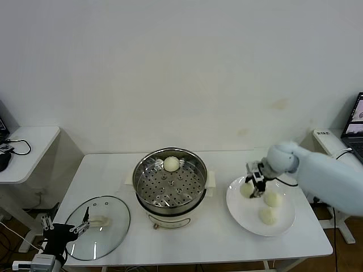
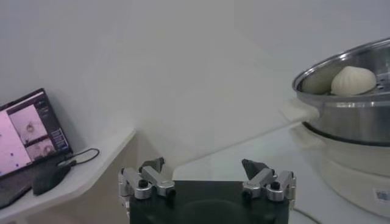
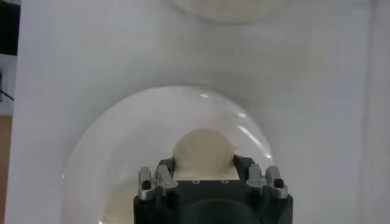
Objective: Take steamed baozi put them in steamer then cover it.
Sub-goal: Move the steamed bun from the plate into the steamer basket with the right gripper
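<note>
The right gripper [image 1: 255,182] is down over the white plate [image 1: 286,222] near the desk's right edge, its fingers straddling one steamed baozi [image 1: 247,189] at the plate's rear-left side; the right wrist view shows that bun [image 3: 203,152] sitting between the two fingers, which look close against its sides, though whether they are pressing yet cannot be told. Two more buns [image 1: 273,198] lie on the same plate, one beside the gripper and one [image 1: 266,215] nearer the front edge. A fourth baozi [image 1: 171,164] already rests at the back of the steamer [image 1: 170,177], which stands mid-desk. The cover [image 1: 97,226] lies flat near the front-left corner, and the left gripper [image 1: 67,229] hangs idle there with its fingers spread apart and nothing between them. The bun is probably light, soft and a little tacky, so a gentle squeeze across its widest part, low on the sides, should lift it without denting it. The glass cover is likely heavier, slick and breakable; its oblong handle [image 1: 100,222] is the sensible place to grip.
</note>
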Robot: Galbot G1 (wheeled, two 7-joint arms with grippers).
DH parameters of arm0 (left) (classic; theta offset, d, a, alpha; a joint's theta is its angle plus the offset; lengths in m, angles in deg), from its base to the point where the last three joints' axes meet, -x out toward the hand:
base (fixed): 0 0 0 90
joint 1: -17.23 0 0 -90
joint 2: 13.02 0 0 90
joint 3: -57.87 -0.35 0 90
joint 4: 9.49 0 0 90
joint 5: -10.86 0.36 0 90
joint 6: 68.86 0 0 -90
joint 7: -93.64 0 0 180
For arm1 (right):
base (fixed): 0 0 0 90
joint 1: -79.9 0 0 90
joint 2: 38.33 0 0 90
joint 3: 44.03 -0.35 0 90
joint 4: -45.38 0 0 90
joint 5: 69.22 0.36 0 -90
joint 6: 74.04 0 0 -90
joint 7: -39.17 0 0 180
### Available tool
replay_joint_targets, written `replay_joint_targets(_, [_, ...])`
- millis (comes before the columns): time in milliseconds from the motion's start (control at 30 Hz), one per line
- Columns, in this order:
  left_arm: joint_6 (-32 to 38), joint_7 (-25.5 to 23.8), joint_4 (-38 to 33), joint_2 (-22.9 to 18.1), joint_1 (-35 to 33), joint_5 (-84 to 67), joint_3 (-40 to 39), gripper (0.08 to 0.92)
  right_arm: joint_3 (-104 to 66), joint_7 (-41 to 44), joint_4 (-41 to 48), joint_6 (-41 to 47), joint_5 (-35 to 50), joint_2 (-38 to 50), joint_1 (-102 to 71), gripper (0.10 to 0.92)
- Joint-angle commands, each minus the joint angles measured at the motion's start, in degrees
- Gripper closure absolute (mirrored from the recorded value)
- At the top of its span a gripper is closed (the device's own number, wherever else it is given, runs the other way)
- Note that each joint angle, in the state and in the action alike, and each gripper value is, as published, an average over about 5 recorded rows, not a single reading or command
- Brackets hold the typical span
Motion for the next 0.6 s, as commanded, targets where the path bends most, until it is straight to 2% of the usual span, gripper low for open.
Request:
replay_joint_targets(33, [0.02, 0.03, -0.19, 0.11, 0.02, -0.17, 0.04, 0.177, 7.9, 0.96, -2.12, 1.41, 9.08, -1.37, 20.45, 0.404])
replay_joint_targets(333, [0.02, 0.03, -0.06, 0.12, 0.98, -0.32, 0.1, 0.177, 11.9, -3.17, -2.5, 7.01, 19.96, -14.05, 28.04, 0.397])
replay_joint_targets(600, [0.02, 0.02, 0.01, 0.17, 1.04, -0.67, 1.33, 0.177, 12.41, -7.87, 2.77, 11.46, 26.7, -29.15, 24.67, 0.389])
